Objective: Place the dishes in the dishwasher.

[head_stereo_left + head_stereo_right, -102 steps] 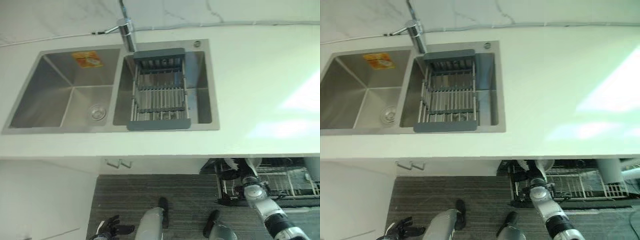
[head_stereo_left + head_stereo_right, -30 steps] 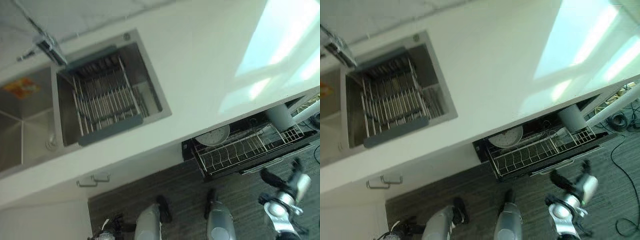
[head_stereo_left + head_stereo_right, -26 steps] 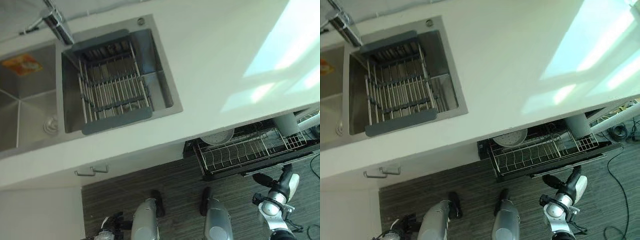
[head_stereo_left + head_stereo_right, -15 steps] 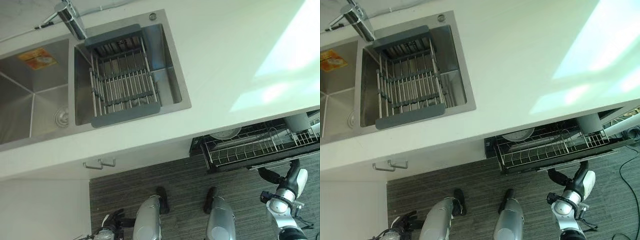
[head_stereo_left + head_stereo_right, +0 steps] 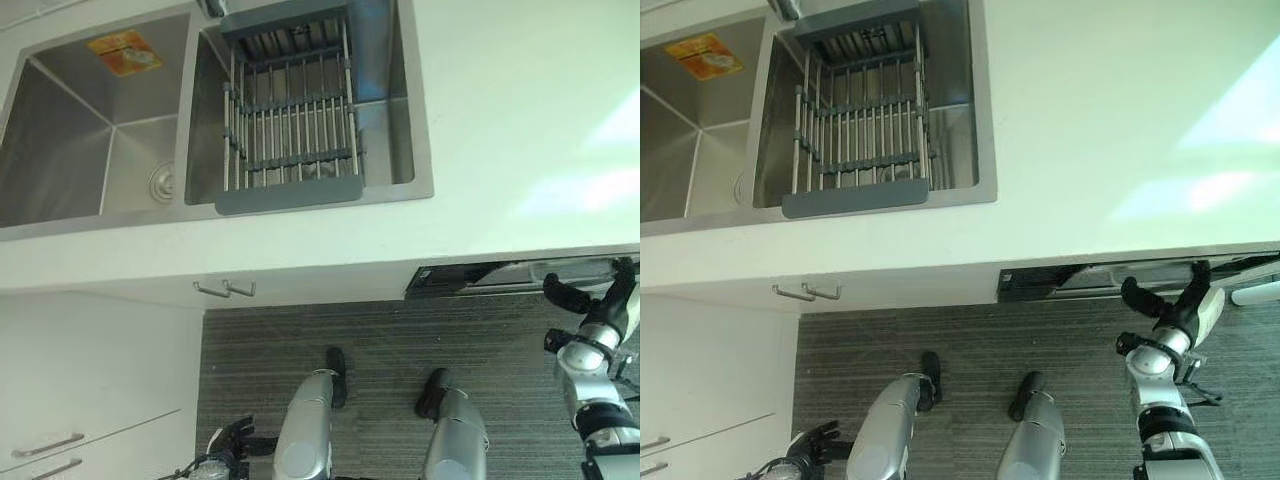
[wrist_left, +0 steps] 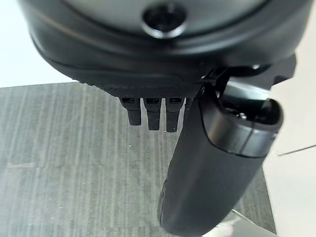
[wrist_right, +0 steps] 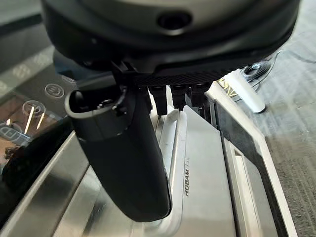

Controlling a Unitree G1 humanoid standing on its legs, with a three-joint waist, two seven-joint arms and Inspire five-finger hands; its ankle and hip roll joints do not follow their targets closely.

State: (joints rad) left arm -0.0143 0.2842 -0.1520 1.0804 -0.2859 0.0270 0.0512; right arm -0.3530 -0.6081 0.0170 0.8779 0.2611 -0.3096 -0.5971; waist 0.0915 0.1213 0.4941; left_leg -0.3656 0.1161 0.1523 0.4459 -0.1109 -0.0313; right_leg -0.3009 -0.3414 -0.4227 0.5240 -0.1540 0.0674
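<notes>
The dishwasher drawer [image 5: 500,277] sits under the white counter at the right, with just a thin dark strip sticking out. My right hand [image 5: 1180,310] is against its front, fingers straight and thumb spread apart. In the right wrist view the straight fingers [image 7: 177,96] rest on the drawer's silver handle bar [image 7: 174,148] and steel front [image 7: 207,197], next to a dark control panel [image 7: 29,108]. My left hand [image 5: 228,440] hangs open low over the floor, holding nothing.
A steel double sink is set in the counter [image 5: 520,120]. A grey drain rack [image 5: 290,110] spans its right basin, and the left basin [image 5: 80,130] holds only a drain. White cabinets [image 5: 80,390] stand at the lower left. A white tube [image 5: 1255,295] lies by the drawer's right end.
The camera has swung. The drawer, pulled out earlier with its wire rack and a plate showing, has slid in under the counter. My right hand has moved to its front.
</notes>
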